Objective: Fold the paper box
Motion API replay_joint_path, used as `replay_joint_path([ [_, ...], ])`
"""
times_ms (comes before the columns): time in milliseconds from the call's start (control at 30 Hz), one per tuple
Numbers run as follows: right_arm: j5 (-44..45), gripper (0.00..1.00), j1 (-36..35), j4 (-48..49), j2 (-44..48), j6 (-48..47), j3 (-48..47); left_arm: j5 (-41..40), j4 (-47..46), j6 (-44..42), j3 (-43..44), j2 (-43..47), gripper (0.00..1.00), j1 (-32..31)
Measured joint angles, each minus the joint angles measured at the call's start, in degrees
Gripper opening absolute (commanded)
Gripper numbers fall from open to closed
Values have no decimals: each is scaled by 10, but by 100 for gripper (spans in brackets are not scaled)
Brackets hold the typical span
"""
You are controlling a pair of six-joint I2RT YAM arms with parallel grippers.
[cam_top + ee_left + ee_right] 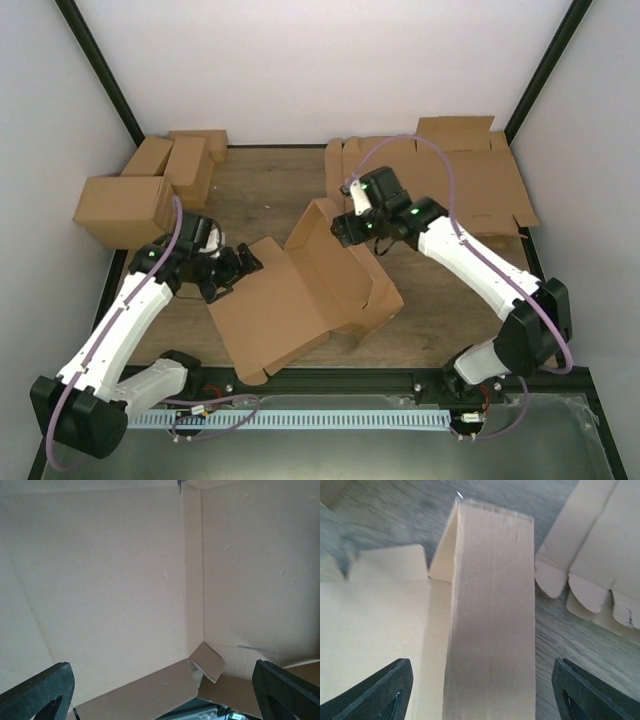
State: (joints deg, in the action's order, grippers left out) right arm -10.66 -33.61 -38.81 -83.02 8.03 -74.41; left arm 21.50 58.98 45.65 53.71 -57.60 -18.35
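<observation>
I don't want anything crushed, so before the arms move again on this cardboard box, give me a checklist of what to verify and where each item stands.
1. Left end effector open: ok, fingers spread, nothing held.
2. Right end effector open: ok, straddling the raised side panel.
3. Plain brown cardboard paper box between the arms: ok.
4. Box fully folded: not ok, near panel lies flat.
5. Left fingers touching cardboard: cannot tell.
6. Pile of flat brown cardboard sheets apart from the raised panel: ok.
</observation>
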Motion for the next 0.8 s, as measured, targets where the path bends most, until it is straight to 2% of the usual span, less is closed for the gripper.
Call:
replay_joint_path([
  [100,94,77,-50,-13,-15,-1,0,-9,-1,-18,23,-26,100,0],
  [200,161,71,-82,-17,-24,-1,0,-19,-2,-36,48,-45,100,0],
  [367,248,49,-101,-29,-54,-2,-17,-25,-2,-58,66,-59,100,1],
  [500,293,38,-101,-32,-79,-12,-26,-28,-2,-68,67,-63,100,1],
  [633,329,19,-102,-33,-95,-25,-28,-34,2,-74,71,-65,100,1],
  [800,333,14,-93,-32,-111,-29,-28,-38,15,-84,99,-69,100,5],
])
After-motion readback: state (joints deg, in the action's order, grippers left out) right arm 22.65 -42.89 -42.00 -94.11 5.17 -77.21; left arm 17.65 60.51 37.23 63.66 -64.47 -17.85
